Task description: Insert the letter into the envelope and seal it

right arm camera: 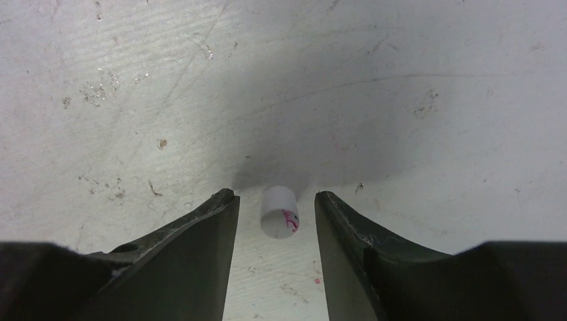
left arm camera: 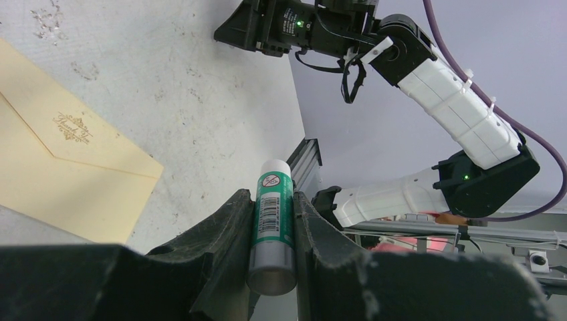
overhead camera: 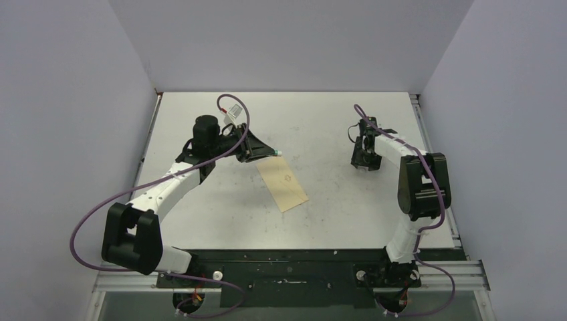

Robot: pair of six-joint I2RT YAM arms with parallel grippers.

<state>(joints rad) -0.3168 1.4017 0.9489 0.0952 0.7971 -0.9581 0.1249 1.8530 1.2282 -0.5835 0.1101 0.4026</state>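
Observation:
The pale tan envelope lies flat on the table, its triangular flap folded down, with a small gold print on it in the left wrist view. The letter is out of view. My left gripper hovers just behind the envelope's far end. It is shut on a green-labelled glue stick, whose white tip points right. My right gripper is open at the right of the table. Its fingers straddle a small white cap standing on the table, without touching it.
The white scuffed table is walled on three sides. A metal rail runs along its right edge and a black base plate along the near edge. The right arm fills the upper right of the left wrist view.

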